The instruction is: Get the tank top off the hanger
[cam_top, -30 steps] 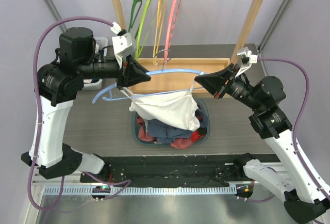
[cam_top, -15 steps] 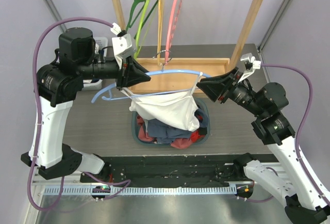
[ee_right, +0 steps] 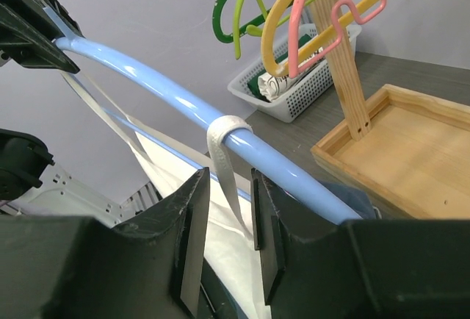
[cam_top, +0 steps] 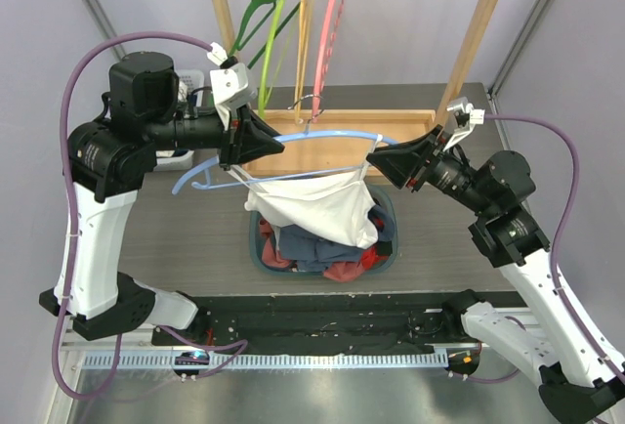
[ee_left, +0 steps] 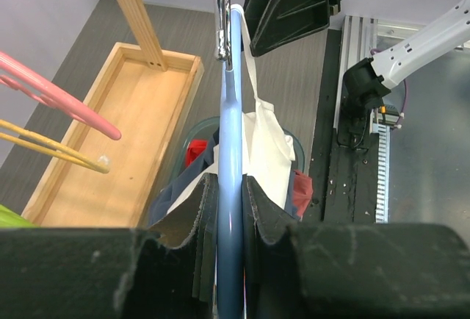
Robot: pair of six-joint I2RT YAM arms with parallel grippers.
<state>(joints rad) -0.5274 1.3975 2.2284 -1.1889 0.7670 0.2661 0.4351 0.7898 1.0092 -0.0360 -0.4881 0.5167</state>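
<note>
From above, the left claw (cam_top: 256,147) is clenched on the blue hanger (cam_top: 337,137) just left of its hook, holding it roughly level over the laundry basket (cam_top: 256,246) on the counter (cam_top: 166,238). The white tank top (cam_top: 317,211) hangs from the hanger, its body sagging onto the clothes in the basket. The right claw (cam_top: 375,158) sits at the hanger's right shoulder.

In the left wrist view, the fingers (ee_left: 204,209) pinch the blue bar squarely from both sides. That hold should stay firm, so the hanger cannot twist when the cloth is tugged.

In the right wrist view, the strap (ee_right: 222,134) loops over the bar and runs down between the right claw's fingers. They stand apart on either side of it, released, not pinching yet. The claw would do best to close on the strap just below the bar. It could then lift the strap and slide it outward along the bar, off the hanger's right tip. Pulling straight down would only tighten the loop.
</note>
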